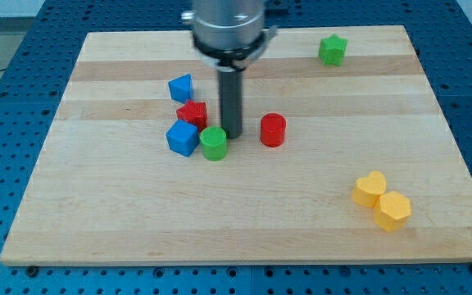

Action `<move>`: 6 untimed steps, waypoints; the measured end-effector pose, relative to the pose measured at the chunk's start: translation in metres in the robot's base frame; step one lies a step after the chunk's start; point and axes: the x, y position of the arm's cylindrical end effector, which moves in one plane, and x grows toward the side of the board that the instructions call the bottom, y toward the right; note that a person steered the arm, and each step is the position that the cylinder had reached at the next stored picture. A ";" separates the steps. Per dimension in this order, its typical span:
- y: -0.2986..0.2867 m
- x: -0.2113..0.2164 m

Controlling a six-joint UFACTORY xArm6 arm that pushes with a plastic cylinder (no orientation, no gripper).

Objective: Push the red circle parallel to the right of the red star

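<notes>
The red circle (273,129) stands near the board's middle. The red star (192,114) lies to its left, in a cluster with other blocks. My tip (232,134) is down on the board between them, just right of the green circle (214,143) and about a block's width left of the red circle, not touching it. The rod rises straight up from the tip to the arm's grey body (229,29) at the view's top.
A blue block (181,88) sits above the red star and a blue cube (183,138) below-left of it. A green star (332,50) lies at the top right. A yellow heart (369,188) and a yellow hexagon (392,211) lie at the bottom right.
</notes>
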 end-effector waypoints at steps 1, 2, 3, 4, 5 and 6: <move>0.026 0.025; 0.045 -0.007; 0.064 -0.030; 0.053 -0.020; 0.018 -0.012; 0.029 0.027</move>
